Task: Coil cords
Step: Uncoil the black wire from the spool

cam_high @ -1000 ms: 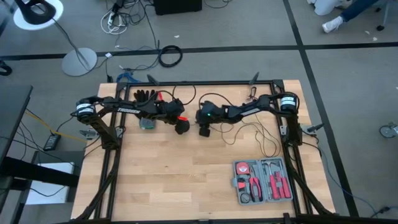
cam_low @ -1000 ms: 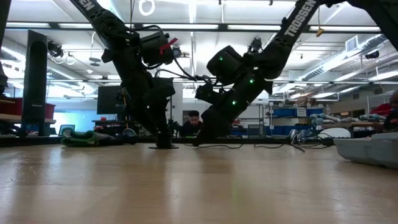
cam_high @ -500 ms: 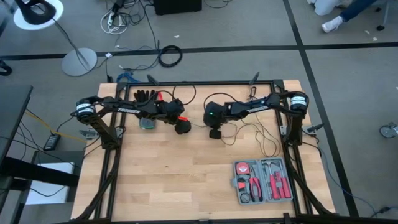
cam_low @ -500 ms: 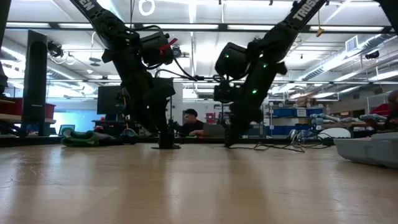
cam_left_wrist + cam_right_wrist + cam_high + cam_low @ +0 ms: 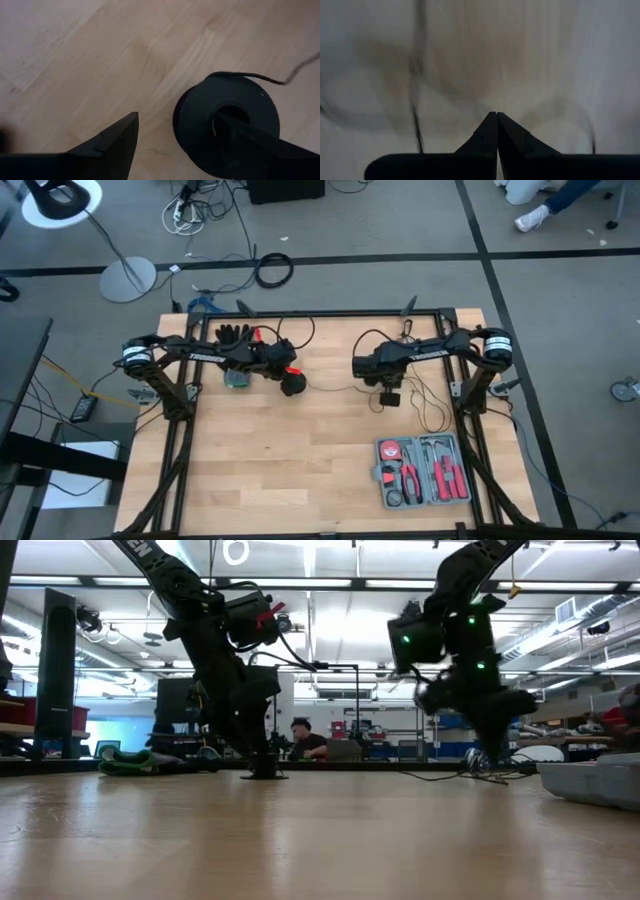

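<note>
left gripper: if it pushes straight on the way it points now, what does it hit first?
The left gripper points down at the table, fingers open, one finger already over the black disc at the wire's end. That disc looks first in line, then the wooden tabletop; depth is unclear, so it may already be touching.

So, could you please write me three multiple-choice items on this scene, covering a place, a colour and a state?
1. Where does the tool case sit on the table?
A. near the right arm's side
B. under the left arm
C. at the table's middle

2. What colour are the plier handles in the case?
A. blue
B. red
C. yellow

3. How do the right gripper's jaws stand?
A. wide open
B. shut
C. out of view

Key: 1 A, the high view shows it lower right. 2 B, red handles show. 3 B, the fingertips meet in the right wrist view.
</note>
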